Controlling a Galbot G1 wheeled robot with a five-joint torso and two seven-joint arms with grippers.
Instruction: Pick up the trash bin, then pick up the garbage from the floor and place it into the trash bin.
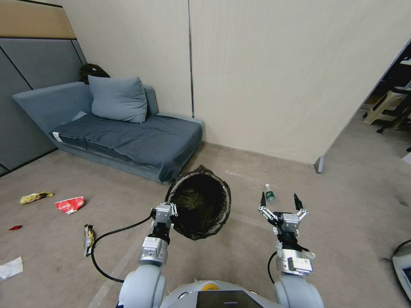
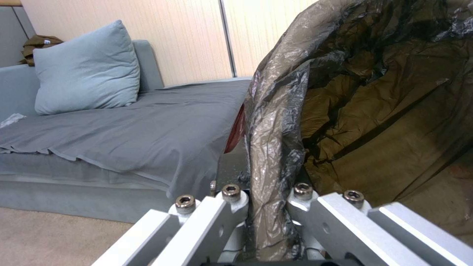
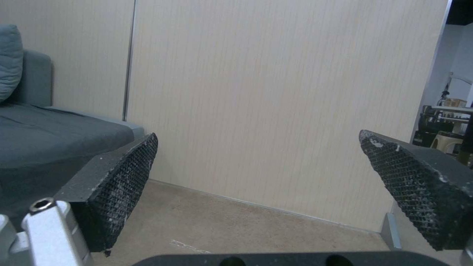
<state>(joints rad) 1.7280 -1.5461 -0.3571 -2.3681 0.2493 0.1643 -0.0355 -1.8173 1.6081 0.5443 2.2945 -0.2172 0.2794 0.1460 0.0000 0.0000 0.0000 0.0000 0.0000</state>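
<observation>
The trash bin (image 1: 201,203) is tilted with its mouth toward the head camera, so its white wall is hidden behind the black liner; in the left wrist view the bin (image 2: 374,111) runs off the picture's edge; the left claw (image 1: 168,204) has its fingertips hidden by the liner folded over the rim — only the linkage shows; the white tissue (image 1: 10,268) on the floor is cut by the head view's left edge; the print on the red-and-white wrapper (image 1: 69,205) and the dark snack-bar wrapper (image 1: 88,239) is too small to read; a white device (image 1: 402,267) at the right edge is cut off — what it is cannot be told.
</observation>
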